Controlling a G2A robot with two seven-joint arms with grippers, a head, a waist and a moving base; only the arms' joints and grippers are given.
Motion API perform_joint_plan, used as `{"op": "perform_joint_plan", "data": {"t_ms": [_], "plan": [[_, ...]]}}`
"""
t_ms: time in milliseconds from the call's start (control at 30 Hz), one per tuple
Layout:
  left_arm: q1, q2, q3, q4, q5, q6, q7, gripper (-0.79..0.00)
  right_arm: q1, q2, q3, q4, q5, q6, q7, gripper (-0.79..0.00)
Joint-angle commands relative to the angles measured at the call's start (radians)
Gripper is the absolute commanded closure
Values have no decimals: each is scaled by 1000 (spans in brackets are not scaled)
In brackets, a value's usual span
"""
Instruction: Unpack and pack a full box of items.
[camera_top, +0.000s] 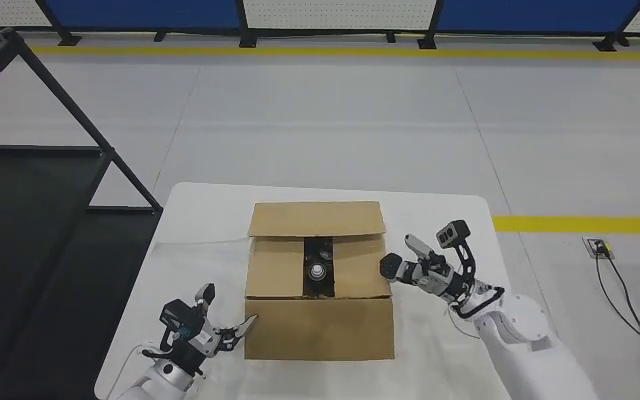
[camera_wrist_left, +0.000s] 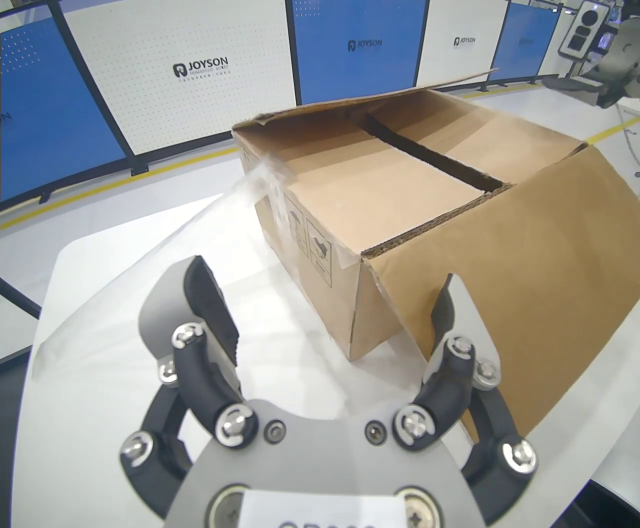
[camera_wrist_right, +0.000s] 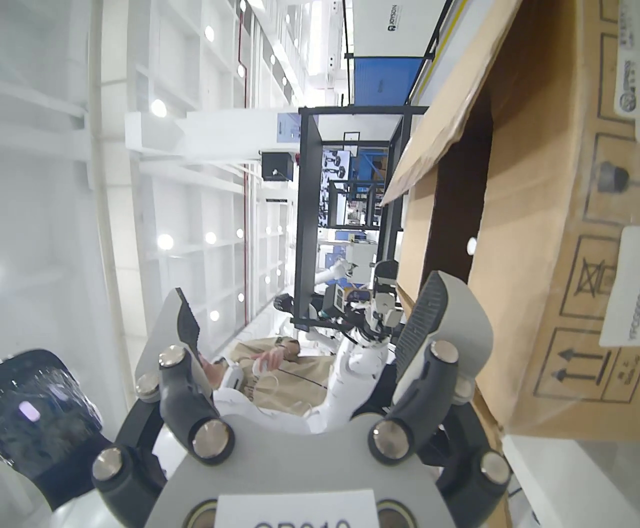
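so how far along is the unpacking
Barely started. Done: the outer flaps of the box are folded open. In hand: nothing; left tool and right tool sit open beside it. Left: inner flaps nearly cover the items, none out on the table.

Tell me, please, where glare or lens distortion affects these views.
Left wrist view: the wall panels fan outward. Right wrist view: bright lamps wash out the hall. Top view: even light, box interior dark.
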Motion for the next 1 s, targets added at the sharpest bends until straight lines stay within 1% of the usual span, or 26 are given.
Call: {"op": "perform_joint_plan", "data": {"t_ms": [0, 167, 300, 800, 967], "plan": [[0, 0, 0, 0, 0, 0, 0, -785, 47, -9, -25, 41, -1, 37, -22, -785], [0, 0, 0, 0, 0, 0, 0, -785, 118, -27, -74, 109, -12, 55, -44, -785], [0, 0, 0, 0, 0, 0, 0, -785, 160, -42, -108, 149, -52, 39, -107, -785], [0, 0, 0, 0, 0, 0, 0, -785, 262, -88, -163, 200, -59, 7, -212, -785], [0, 0, 0, 0, 0, 0, 0, -785, 299, -102, -176, 212, -64, -9, -214, -785]]}}
